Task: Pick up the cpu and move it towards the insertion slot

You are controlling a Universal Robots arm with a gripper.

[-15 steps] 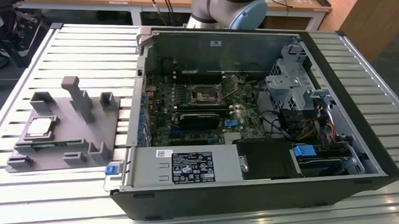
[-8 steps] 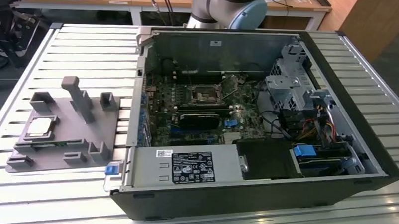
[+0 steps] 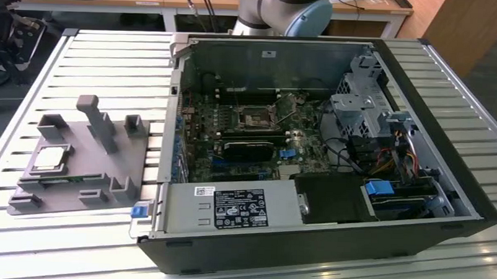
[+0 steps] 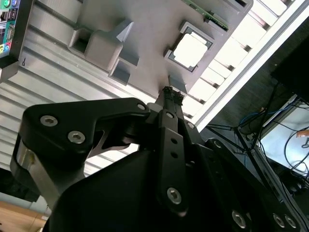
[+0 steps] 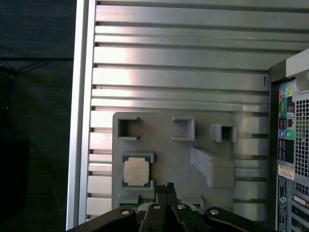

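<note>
Over at 9 o'clock in the exterior view, seeing the cpu (image 3: 49, 159) flat in the grey tray (image 3: 84, 166). Got the gripper (image 4: 167, 92) clenched on nothing, hanging above it. Spotted the insertion slot (image 3: 256, 117) toward 2 o'clock, well apart.

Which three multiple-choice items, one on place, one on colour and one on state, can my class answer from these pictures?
1. Where does the tray lie relative to the computer case?
A. at the exterior view's left of it
B. at the exterior view's right of it
C. inside it

2. What colour is the tray?
A. red
B. grey
C. yellow

3. What state is the cpu in?
A. clamped in the fingers
B. standing on edge
C. lying flat in the tray's recess

Answers:
1 A: the tray sits outside the case, at the exterior view's left.
2 B: its whole body is plain grey.
3 C: the cpu lies flat in the recess, apart from the gripper.
</note>
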